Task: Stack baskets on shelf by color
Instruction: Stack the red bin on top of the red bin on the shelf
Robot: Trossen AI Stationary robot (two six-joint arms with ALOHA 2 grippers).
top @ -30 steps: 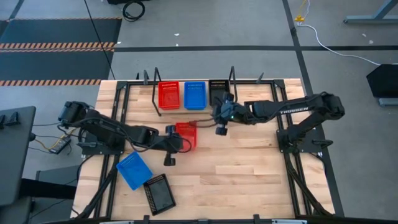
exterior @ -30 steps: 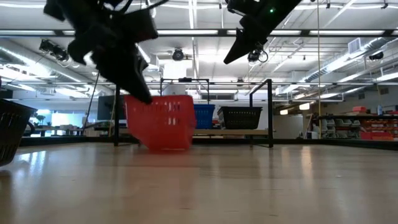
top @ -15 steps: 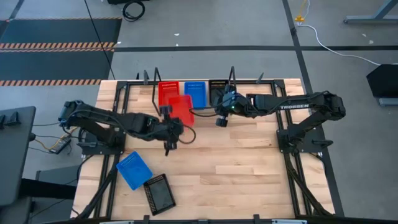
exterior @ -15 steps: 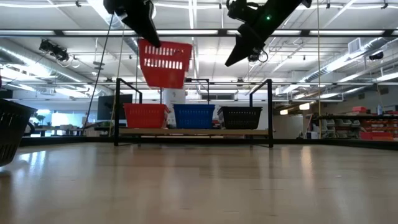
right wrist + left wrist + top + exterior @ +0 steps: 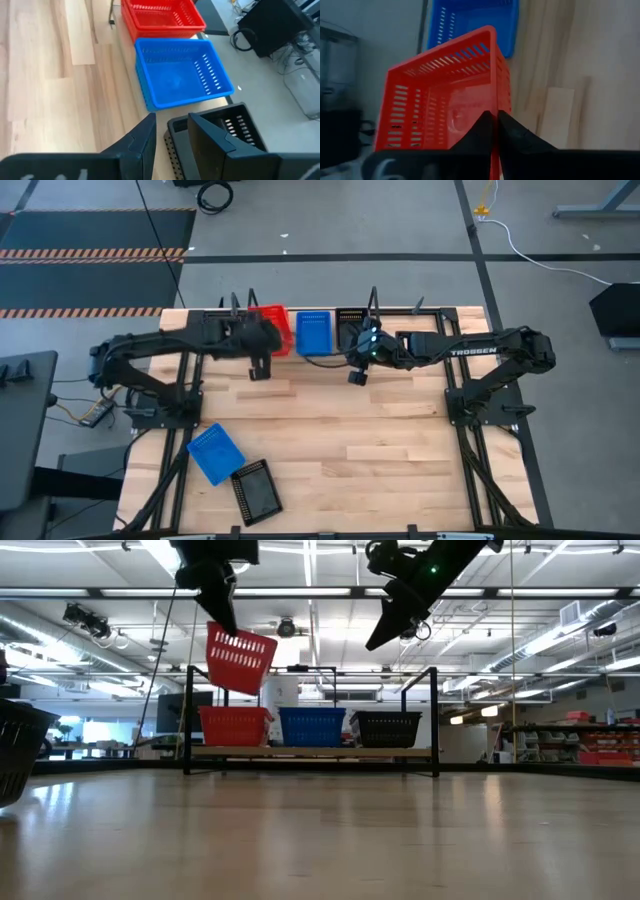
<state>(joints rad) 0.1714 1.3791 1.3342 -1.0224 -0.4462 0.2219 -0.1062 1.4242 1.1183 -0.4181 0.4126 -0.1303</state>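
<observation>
Table (image 5: 400, 450): light wood, carrying the shelf at its far edge and two loose baskets at its near left.
Shelf (image 5: 310, 752): sitting at the far middle, holding a red stack (image 5: 233, 726) at its left, a blue stack (image 5: 312, 726) in the middle and a black stack (image 5: 387, 726) at its right.
Left arm: reaching across to the shelf's left end, carrying a red basket (image 5: 240, 658) that is hanging tilted in the air above the red stack.
Left gripper (image 5: 492, 131): fingers pinching narrowly on the red basket's wall.
Right arm: waiting over the shelf's right part.
Right gripper (image 5: 170, 127): hovering above the black stack with fingers a little apart, holding nothing.
Loose baskets: a blue one (image 5: 215, 452) and a black one (image 5: 256, 489) are lying just beside each other at the near left, still to be shelved.
Step in hand: nesting the carried red basket into the red stack.
Doing it well: by my judgement the basket needs levelling first, since it is hanging tilted; its rim should be lined up squarely over the stack below before lowering, keeping clear of the shelf's wire upright (image 5: 187, 720) and the blue stack next to it, and the fingers should be opening only once it is seated.
</observation>
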